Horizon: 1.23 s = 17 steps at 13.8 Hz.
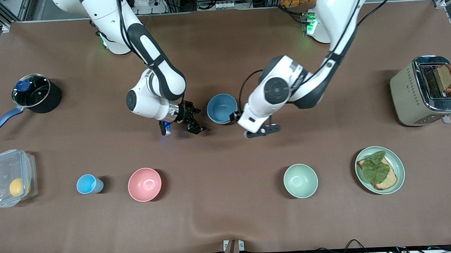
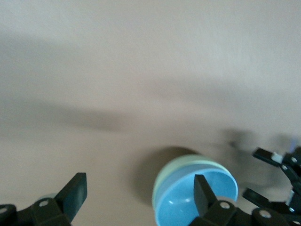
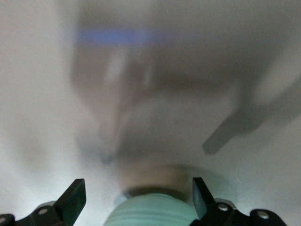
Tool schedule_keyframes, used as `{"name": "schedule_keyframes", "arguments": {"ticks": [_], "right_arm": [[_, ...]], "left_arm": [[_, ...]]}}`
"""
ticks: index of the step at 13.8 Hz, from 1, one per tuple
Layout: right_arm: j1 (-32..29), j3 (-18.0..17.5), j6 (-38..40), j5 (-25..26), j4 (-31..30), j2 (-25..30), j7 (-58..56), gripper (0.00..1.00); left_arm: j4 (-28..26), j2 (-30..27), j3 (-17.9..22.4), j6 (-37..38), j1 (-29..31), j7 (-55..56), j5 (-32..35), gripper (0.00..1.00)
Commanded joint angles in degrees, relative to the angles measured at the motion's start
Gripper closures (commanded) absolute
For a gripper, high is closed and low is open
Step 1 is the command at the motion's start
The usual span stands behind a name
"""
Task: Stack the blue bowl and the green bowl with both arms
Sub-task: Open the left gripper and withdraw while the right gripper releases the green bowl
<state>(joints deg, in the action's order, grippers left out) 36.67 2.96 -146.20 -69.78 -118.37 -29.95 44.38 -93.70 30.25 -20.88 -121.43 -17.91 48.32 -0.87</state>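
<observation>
Both grippers hung spread and empty beside the stack: the left gripper (image 1: pixel 235 117) at one edge of the blue bowl (image 1: pixel 222 108), the right gripper (image 1: pixel 193 120) at the other. Nested in the green bowl (image 2: pixel 175 172) mid-table, the blue bowl looked delivered, stacking apparently done.

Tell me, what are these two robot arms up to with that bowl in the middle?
They are stacking bowls. The blue bowl already sits inside the green bowl at mid-table, between both arms. The left claw is open beside the stack, and the right claw is open at the stack's other flank; neither holds anything. A pink bowl and a paler green bowl sit untouched nearer the front camera.
</observation>
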Motion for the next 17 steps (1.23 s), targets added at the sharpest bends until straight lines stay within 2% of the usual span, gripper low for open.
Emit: {"name": "schedule_keyframes", "arguments": {"ticks": [1,3,5,11,12,15,17], "right_arm": [[-1.33,1.16,1.18,5.34,-0.28,1.04,-1.66,0.0],[-2.91,1.69,4.51,6.76,-0.19,2.0,-1.75,0.0],[-4.93,2.66,8.98,11.66,-0.02,2.62,-1.75,0.0],[-14.24,3.01,21.29,21.34,0.34,5.87,-7.28,0.0],[-15.3,3.01,22.62,22.66,0.34,6.31,-8.07,0.0],[-18.82,3.01,24.99,28.97,0.42,7.71,-8.87,0.0],[-19.79,3.1,27.02,32.5,1.04,9.03,-8.87,0.0]], "left_arm": [[4.11,-2.57,2.5,7.75,1.29,0.38,4.72,0.0],[7.9,-2.57,2.69,11.9,4.53,-2.51,6.58,0.0],[10.46,-2.92,2.77,14.28,7.88,-5.32,6.76,0.0],[9.86,-10.55,2.86,22.63,17.72,-25.7,6.68,0.0],[9.33,-12.39,4.08,24.82,17.82,-28.34,6.5,0.0],[5.65,-18.54,12.94,28.35,14.49,-35.12,4.14,0.0],[2.57,-23.37,15.68,28.7,14.74,-37.32,1.76,0.0]]}}
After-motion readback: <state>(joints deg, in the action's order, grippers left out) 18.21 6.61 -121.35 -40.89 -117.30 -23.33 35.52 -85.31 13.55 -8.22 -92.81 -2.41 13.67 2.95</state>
